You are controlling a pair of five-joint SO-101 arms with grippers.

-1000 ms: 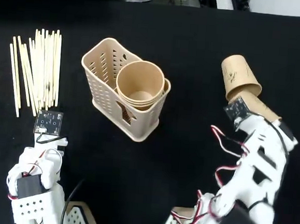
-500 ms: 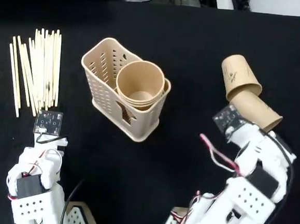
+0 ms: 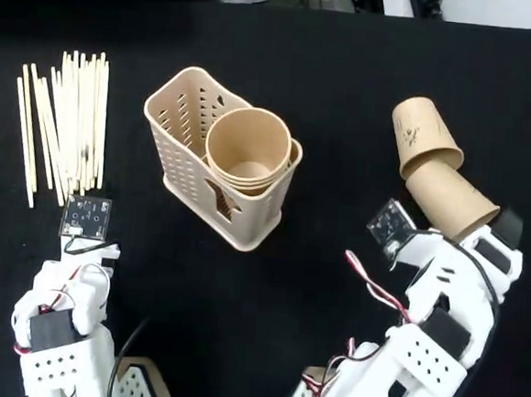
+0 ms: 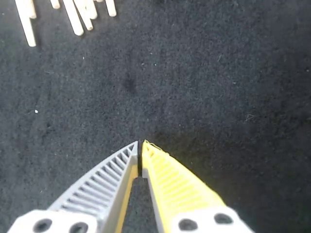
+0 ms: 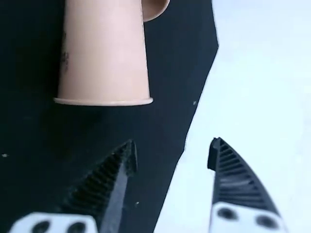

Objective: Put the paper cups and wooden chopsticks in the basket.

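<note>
A stack of paper cups [image 3: 248, 149] is already seated in the basket [image 3: 186, 176], which stands mid-table. Two more cups lie on their sides and touching at the right: the far cup [image 3: 424, 136] and the near cup [image 3: 451, 197]. The wooden chopsticks [image 3: 64, 123] are spread loose at the far left, well apart from the basket. The right gripper [image 5: 171, 145] is held just short of the near cup's open rim, fingers set wide and empty. The left gripper [image 4: 140, 154] is parked over bare cloth near the chopstick ends [image 4: 73, 14], fingers pressed together on nothing. The cups are judged light, thin-walled, easily crushed and prone to rolling. A gentle pinch on the wall at the rim, one finger inside, is likely best. The chopsticks are judged stiff, light and slippery, lying flat, so a hold across the middle of a few is advised. The table [image 3: 348, 85] is covered in black felt-like cloth, and a pale surface [image 5: 262, 73] is seen past its edge. Dim clutter is seen behind the table.
</note>
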